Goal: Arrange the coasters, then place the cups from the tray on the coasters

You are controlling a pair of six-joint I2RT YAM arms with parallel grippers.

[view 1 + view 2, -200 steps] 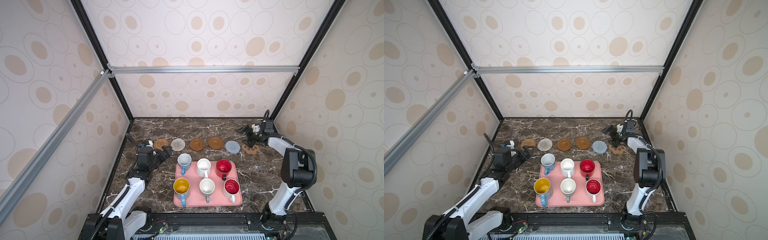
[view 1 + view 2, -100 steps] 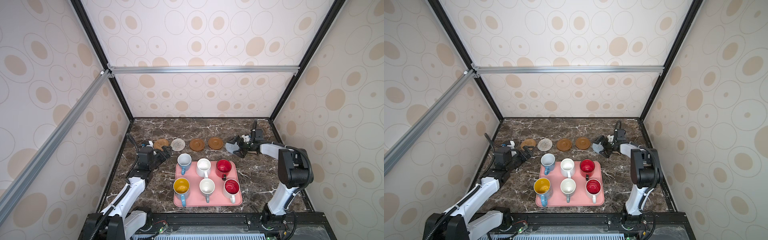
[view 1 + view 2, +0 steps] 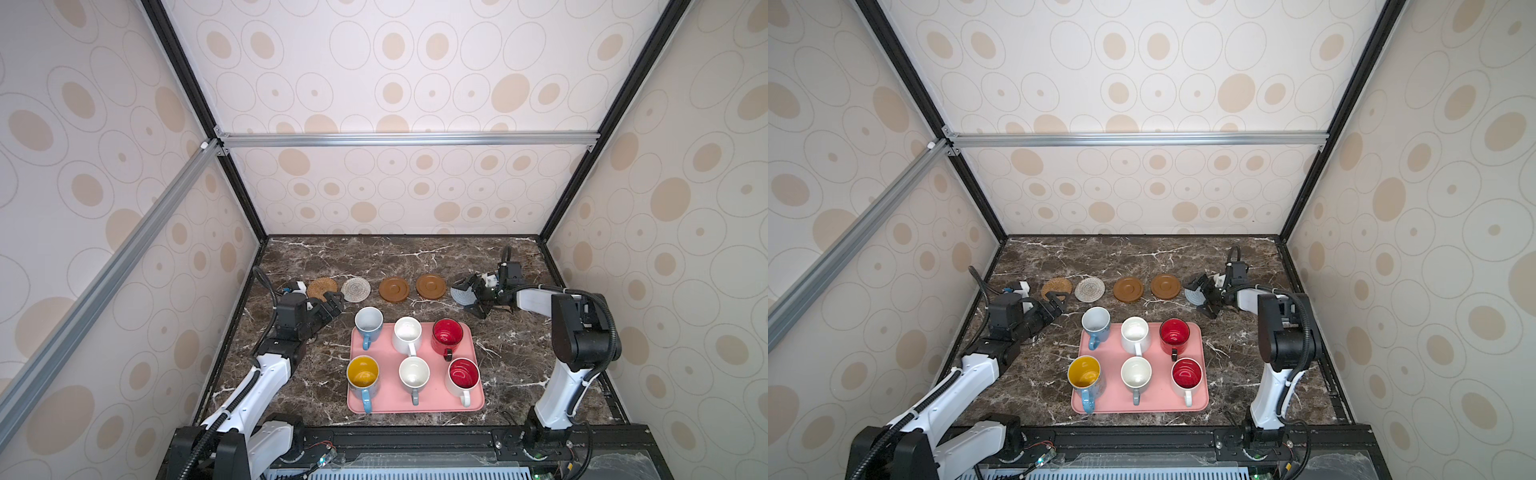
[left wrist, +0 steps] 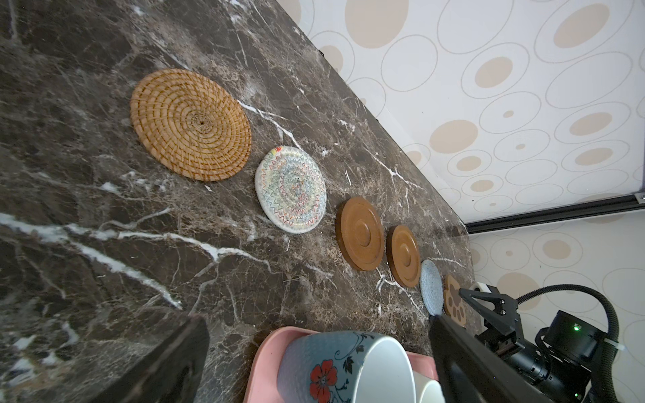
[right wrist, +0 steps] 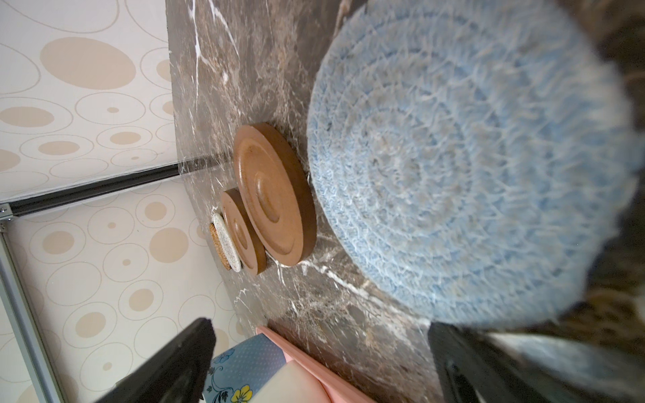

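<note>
Together on the tray (image 3: 436, 401) — all 6 cups (image 3: 413, 372).

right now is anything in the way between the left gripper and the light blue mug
Nothing visible. The left gripper is open, and only bare marble tabletop lies between it and the light blue mug on the pink tray's far left corner.

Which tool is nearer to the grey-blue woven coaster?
Right. The right tool stands open right at the grey-blue woven coaster; the left tool is far along the row, beside the rattan coaster.
</note>
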